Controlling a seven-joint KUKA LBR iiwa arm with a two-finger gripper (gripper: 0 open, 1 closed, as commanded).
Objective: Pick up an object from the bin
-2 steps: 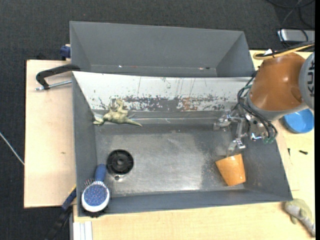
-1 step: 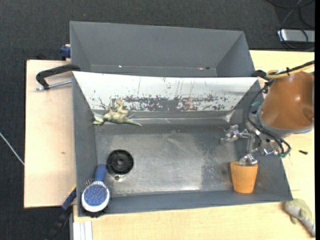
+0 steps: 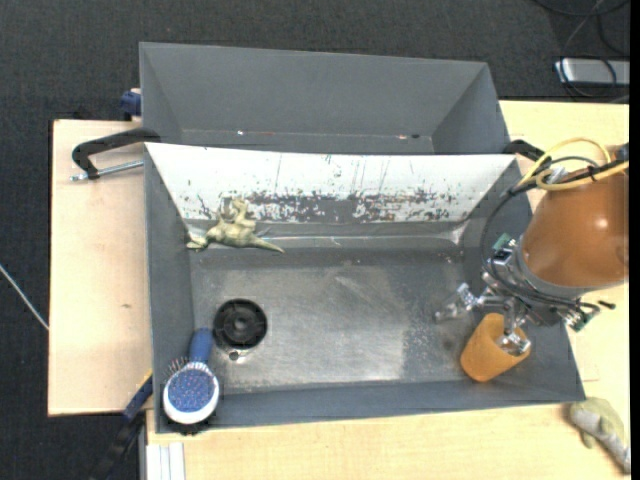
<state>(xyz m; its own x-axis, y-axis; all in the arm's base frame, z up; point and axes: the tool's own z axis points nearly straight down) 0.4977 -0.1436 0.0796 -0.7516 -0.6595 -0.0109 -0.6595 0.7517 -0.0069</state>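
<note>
Orange block (image 3: 480, 361) under hand (image 3: 490, 321) — near-right bin (image 3: 166, 268) corner, bare floor leftward

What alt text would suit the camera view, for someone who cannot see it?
A robot gripper hangs over a small orange cup-like thing at the right front of a grey metal bin. On the view's left lie a tan toy dinosaur by the back wall, a black disc and a blue round brush.

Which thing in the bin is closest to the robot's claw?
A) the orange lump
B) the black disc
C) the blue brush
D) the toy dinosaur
A: the orange lump sits right by the gripper at the right, while the other three lie far off to the left.
</note>
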